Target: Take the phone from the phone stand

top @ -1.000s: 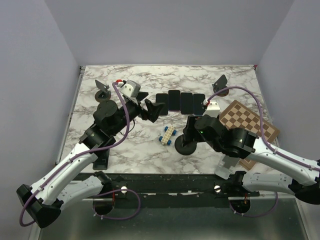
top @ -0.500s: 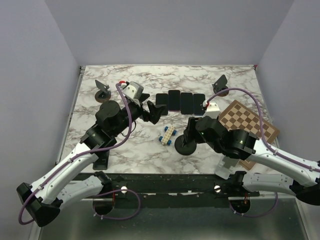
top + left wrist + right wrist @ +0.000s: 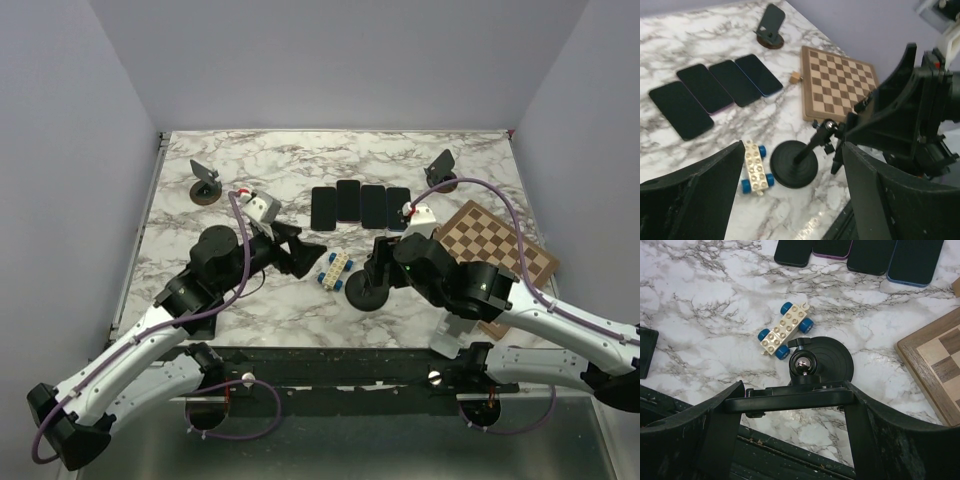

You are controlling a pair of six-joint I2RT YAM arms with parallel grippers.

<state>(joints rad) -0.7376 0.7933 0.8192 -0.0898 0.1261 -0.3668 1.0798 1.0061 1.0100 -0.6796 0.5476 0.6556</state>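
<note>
The black phone (image 3: 790, 399) shows edge-on as a dark bar on the cradle of the phone stand (image 3: 826, 359), just below the stand's ball joint (image 3: 802, 365). My right gripper (image 3: 794, 401) is shut on the phone, one finger at each end. From above, the right gripper (image 3: 384, 262) hangs over the stand's round base (image 3: 366, 293). My left gripper (image 3: 790, 156) is open and empty, looking at the stand base (image 3: 794, 164) from the left. In the top view the left gripper (image 3: 300, 250) hovers left of the stand.
Several phones (image 3: 360, 204) lie in a row at mid-table. A white toy car with blue wheels (image 3: 335, 268) sits beside the stand base. A chessboard (image 3: 497, 252) lies at the right. Two other small stands (image 3: 205, 183) (image 3: 443, 170) stand at the back.
My left gripper has drawn back from the row of phones toward the near side and lower. The right gripper has stayed over the stand, shifting only slightly.
</note>
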